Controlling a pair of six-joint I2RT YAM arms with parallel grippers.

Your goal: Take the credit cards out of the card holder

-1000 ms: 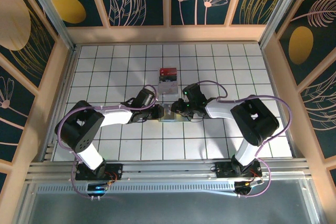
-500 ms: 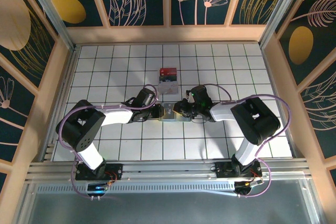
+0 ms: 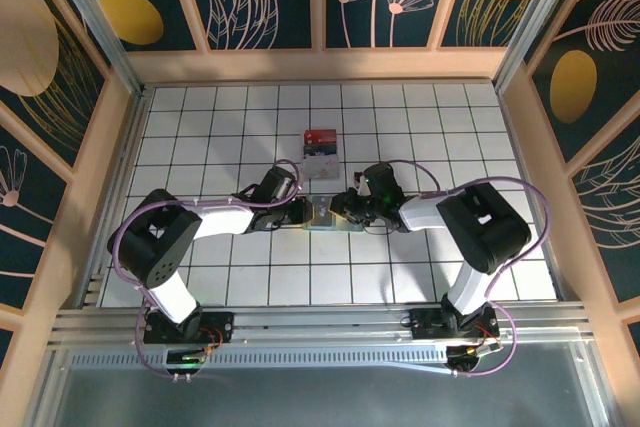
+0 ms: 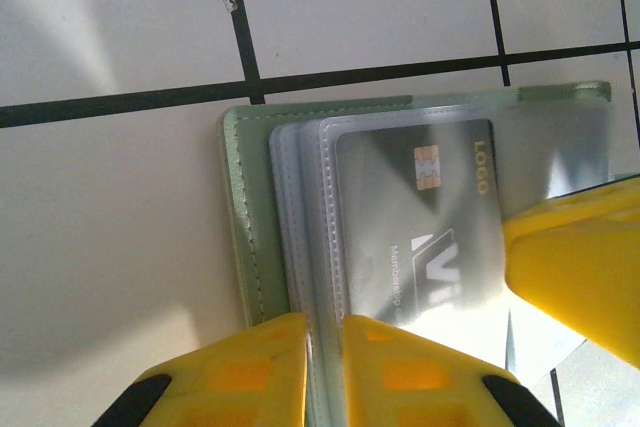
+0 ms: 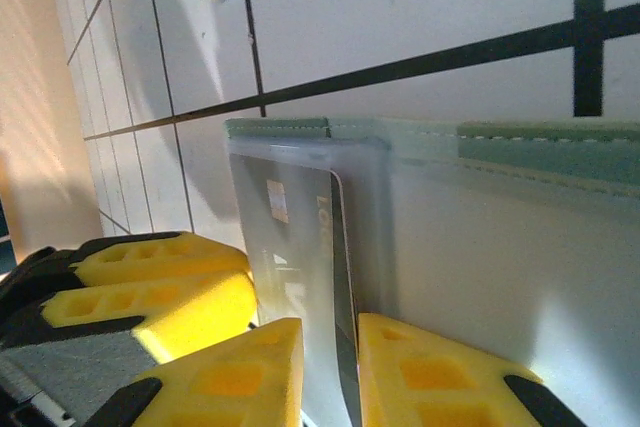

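**Risk: sleeve drawn out with the card, or the holder dragged**

The card holder (image 3: 322, 215) lay open and flat about mid-counter, well clear of every edge. A small clear tray with something red in it sat just beyond it, toward the far edge. The left wrist view showed the pale green cover, a stack of clear sleeves (image 4: 300, 227) on it, and a grey card (image 4: 420, 237) with a chip lodged in the top sleeve.

The left claw (image 4: 325, 347) was nearly pressed together, and it appeared to be pinching the sleeve stack at its outer edge. The right claw (image 5: 330, 347) was likewise drawn narrow, with the dark edge of the grey card running down between its fingers. Whether it had bare card or card and sleeve wall together could not be told.

Likely trouble:
- If the right claw gripped sleeve as well as card, a pull would stretch or lift the sleeve and the card would not slide free.
- The left claw's bite was slim and sat at one side. A hard pull could tug the holder out of it and drag the holder across the counter.
- A thin, glossy card held by its edge could slip from the fingers or bow.
- The claws worked close together, with one right finger beside the card in the left wrist view, so they could knock each other.
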